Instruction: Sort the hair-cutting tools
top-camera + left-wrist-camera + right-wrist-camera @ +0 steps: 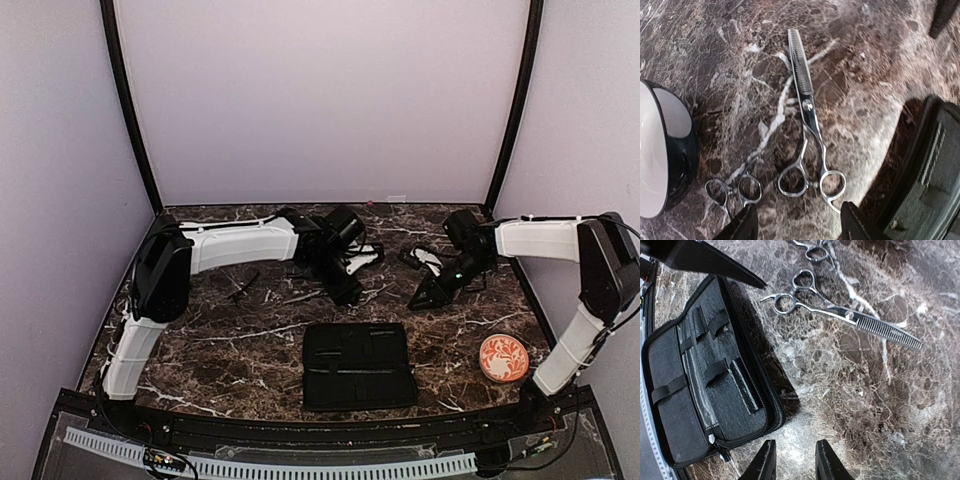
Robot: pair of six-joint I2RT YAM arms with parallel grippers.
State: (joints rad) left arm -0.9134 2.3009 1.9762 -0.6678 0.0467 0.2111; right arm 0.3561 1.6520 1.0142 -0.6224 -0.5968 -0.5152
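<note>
Dark marbled worktop (715, 50). Item: thinning scissors (807, 105), flat on it, black case (935, 165) at 3 o'clock. Risk: left pincer (797, 225), open and empty near the rings, may skid them or snag the smaller scissors (735, 190) at 8 o'clock. Long axis 12–6, toothed tip toward 12. Right pincer (794, 460): part-open, empty.

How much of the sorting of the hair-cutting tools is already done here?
Done: seemingly nothing; the open black case shows empty-looking straps. In hand: nothing; left gripper hangs open over the thinning scissors, right gripper open too. Remaining: those scissors, the second scissors and a black stick.
</note>
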